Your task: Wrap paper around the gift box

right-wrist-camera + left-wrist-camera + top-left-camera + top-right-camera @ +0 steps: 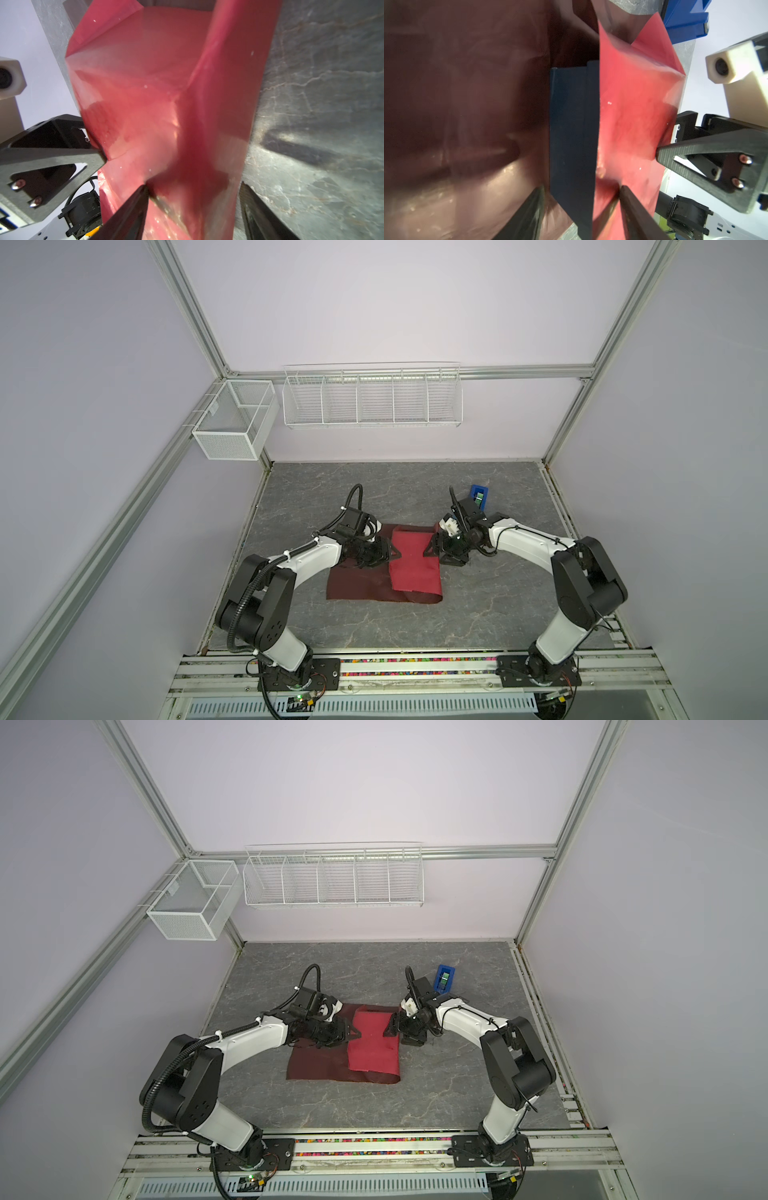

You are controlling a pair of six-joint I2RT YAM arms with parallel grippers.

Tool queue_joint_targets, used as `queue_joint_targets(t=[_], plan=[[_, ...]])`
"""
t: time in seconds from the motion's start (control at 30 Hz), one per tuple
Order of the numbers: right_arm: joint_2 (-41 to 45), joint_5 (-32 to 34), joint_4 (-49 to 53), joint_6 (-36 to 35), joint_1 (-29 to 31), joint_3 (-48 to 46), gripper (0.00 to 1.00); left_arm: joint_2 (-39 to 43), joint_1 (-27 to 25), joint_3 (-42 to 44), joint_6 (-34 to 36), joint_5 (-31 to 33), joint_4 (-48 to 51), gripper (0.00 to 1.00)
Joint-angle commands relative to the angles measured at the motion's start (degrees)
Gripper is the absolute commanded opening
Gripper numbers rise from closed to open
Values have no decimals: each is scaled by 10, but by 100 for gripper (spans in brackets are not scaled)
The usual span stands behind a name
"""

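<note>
– Pinning seems to be the purpose: why else are the left gripper [392, 554] and the right gripper [429, 551] set at opposite edges of the flap [145, 83]?

– The paper [361, 585] is spread on the table [322, 104], and one side is folded over the box [572, 135], so the fold is probably being held against springing back.

– Are the jaws closed on anything?

– No pinch is seen. Both pairs are spread. At the left, one finger [633, 207] is laid on the flap and its partner is set low beside the box wall; the box edge is straddled. At the right, the wrapped side is straddled likewise, one finger at the top crease, one near the table.

– And the box itself?

– It is found between the two grippers, under the flap. Only one dark navy wall, with the lid's step, is left bare, facing the left jaws.

– And the paper?

– Bright red is shown on the folded face, dark glossy maroon on the flat part; creases are seen at the box's corners.
</note>
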State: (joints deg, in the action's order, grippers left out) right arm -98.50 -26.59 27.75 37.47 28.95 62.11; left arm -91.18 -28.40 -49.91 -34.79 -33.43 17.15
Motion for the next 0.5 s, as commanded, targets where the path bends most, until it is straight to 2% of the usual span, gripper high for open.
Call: queue_joint_targets(t=[0.0, 0.27, 0.33, 0.47], plan=[[6, 45, 58, -7, 2, 4, 70, -19, -2, 11, 19, 13, 29, 55], [57, 52, 75, -7, 5, 31, 68, -31, -2, 19, 25, 27, 33, 52], [56, 42, 69, -6, 4, 31, 65, -33, -2, 18, 25, 27, 32, 52], [40, 29, 59, -6, 7, 32, 49, -33, -2, 18, 25, 26, 33, 51]])
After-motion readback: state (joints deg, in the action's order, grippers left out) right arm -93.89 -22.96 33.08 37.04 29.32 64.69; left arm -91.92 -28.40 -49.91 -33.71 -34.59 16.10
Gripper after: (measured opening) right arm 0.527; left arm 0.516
